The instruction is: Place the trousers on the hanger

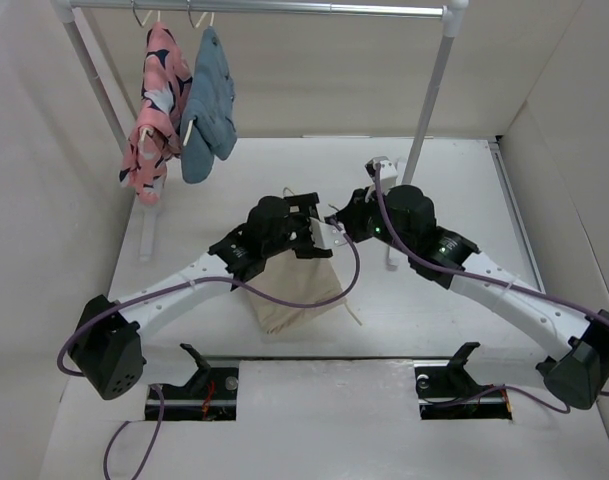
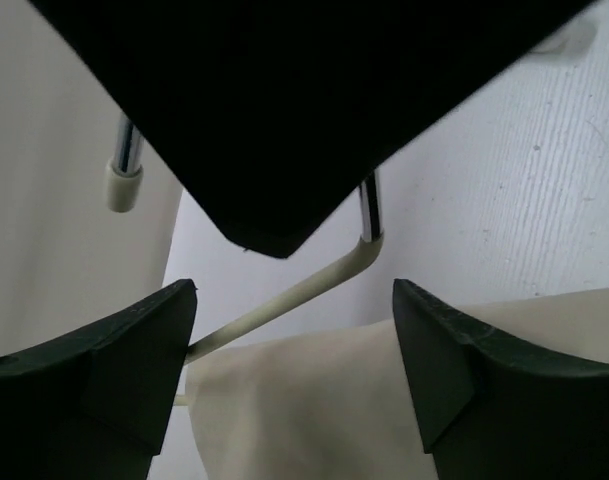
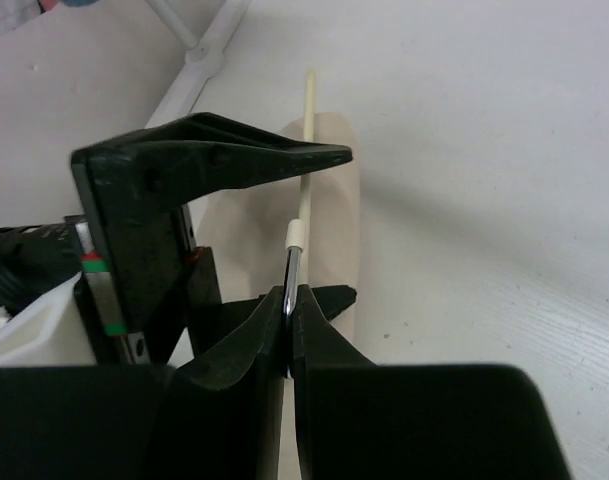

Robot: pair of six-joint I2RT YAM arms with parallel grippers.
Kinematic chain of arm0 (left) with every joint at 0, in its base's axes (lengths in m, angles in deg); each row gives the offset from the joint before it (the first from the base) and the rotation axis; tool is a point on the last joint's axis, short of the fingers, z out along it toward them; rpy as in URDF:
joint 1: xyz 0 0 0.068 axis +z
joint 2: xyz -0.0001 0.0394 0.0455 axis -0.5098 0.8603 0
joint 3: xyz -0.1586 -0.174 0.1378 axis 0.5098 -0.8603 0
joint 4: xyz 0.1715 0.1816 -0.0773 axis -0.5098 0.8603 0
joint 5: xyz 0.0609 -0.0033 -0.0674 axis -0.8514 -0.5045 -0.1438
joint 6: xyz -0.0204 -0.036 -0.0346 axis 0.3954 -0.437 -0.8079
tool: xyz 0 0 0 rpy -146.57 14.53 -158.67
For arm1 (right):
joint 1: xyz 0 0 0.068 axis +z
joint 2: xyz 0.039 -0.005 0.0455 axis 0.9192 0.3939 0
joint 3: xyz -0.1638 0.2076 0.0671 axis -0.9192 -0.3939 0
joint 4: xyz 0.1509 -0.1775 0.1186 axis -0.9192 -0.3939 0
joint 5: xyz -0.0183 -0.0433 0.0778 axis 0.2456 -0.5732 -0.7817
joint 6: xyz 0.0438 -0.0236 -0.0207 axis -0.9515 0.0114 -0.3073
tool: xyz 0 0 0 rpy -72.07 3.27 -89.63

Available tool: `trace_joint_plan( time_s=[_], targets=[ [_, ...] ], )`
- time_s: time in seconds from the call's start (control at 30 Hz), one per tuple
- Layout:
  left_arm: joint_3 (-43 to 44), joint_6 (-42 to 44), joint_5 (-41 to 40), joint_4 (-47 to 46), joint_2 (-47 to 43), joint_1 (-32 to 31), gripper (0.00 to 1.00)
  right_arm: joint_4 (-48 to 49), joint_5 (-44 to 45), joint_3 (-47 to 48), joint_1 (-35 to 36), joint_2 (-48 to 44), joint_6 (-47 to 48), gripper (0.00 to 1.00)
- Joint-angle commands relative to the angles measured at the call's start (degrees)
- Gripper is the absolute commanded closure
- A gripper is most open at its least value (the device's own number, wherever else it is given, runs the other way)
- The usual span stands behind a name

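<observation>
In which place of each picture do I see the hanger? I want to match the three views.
Top external: the hanger is mostly hidden at the centre; a thin cream tip shows beside the trousers.
Left wrist: its cream bar runs diagonally across the centre, above the trousers.
Right wrist: upright at the centre, the right gripper shut on its metal hook.
Shared landmark: the beige trousers.

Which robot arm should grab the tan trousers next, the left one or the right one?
Probably left. The left gripper is open just over the trousers, while the right gripper is shut on the hanger, busy holding its hook.
</observation>
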Motion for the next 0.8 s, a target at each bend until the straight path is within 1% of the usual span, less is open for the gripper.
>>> trace_joint_plan(
  time_s=[0.0, 0.03, 0.07, 0.17, 0.2, 0.23, 0.27, 0.4, 0.47, 0.5, 0.53, 0.57, 0.6, 0.63, 0.67, 0.7, 0.73, 0.77],
  targets=[
    [2.03, 1.86, 1.21, -1.81, 0.31, -0.15, 0.25, 3.33, -2.27, 3.54, 1.14, -3.43, 0.19, 1.00],
    [2.03, 1.86, 1.21, -2.42, 0.31, -0.15, 0.32, 3.33, -2.27, 3.54, 1.14, -3.95, 0.19, 1.00],
    [2.03, 1.86, 1.21, -2.43, 0.31, -0.15, 0.47, 3.33, -2.79, 3.54, 1.14, -3.95, 0.19, 1.00],
    [2.73, 1.86, 1.21, -2.43, 0.31, -0.15, 0.73, 3.33, -3.41, 3.54, 1.14, -3.95, 0.80, 1.00],
    [3.42, 1.86, 1.21, -2.43, 0.31, -0.15, 0.87, 3.33, -3.41, 3.02, 1.14, -3.95, 1.41, 1.00],
    [3.95, 1.86, 1.21, -2.43, 0.31, -0.15, 0.95, 3.33, -3.41, 3.01, 1.14, -3.95, 2.20, 1.00],
    [3.96, 1.86, 1.21, -2.43, -0.21, -0.15, 0.99, 3.33, -3.41, 2.41, 1.14, -4.48, 2.21, 1.00],
    [4.48, 1.86, 1.21, -2.43, -1.54, -0.15, 1.00, 3.33, -2.09, 0.99, 1.14, -5.54, 3.87, 1.00],
    [4.49, 1.86, 1.21, -1.90, -2.33, -0.15, 1.00, 3.33, -3.58, 0.99, 1.14, -6.23, 5.36, 1.00],
    [5.10, 1.86, 1.73, -1.20, -3.81, 0.37, 1.00, 2.55, -4.20, 0.99, 1.14, -6.85, 7.46, 0.98],
    [5.10, 2.38, 2.69, -1.20, -4.43, 1.07, 1.00, -0.16, -4.20, 1.60, 1.14, -6.85, 8.35, 0.87],
    [5.10, 2.39, 3.31, -1.20, -5.04, 1.08, 1.00, -2.19, -4.20, 3.61, 0.62, -6.85, 9.49, 0.74],
    [5.71, 2.39, 3.93, -0.59, -6.36, 1.60, 1.00, -4.64, -4.20, 4.93, -0.25, -6.85, 11.76, 0.39],
    [5.72, 3.26, 4.63, -0.58, -6.89, 1.60, 1.00, -7.36, -4.20, 6.51, -0.26, -6.85, 13.27, 0.29],
    [5.72, 3.27, 4.64, -0.58, -7.51, 1.60, 1.00, -13.66, -3.60, 8.27, -1.05, -6.85, 14.67, 0.23],
    [5.72, 3.79, 4.64, 0.11, -8.12, 1.60, 1.00, -16.76, -3.59, 11.59, -1.75, -6.33, 16.17, 0.19],
    [5.72, 3.80, 5.16, 0.12, -9.17, 1.60, 1.00, -19.58, -3.59, 13.02, -1.76, -6.33, 19.14, 0.13],
    [6.24, 4.32, 5.17, 0.12, -9.18, 1.60, 1.00, -24.48, -4.28, 14.25, -1.76, -6.33, 20.56, 0.10]
  ],
)
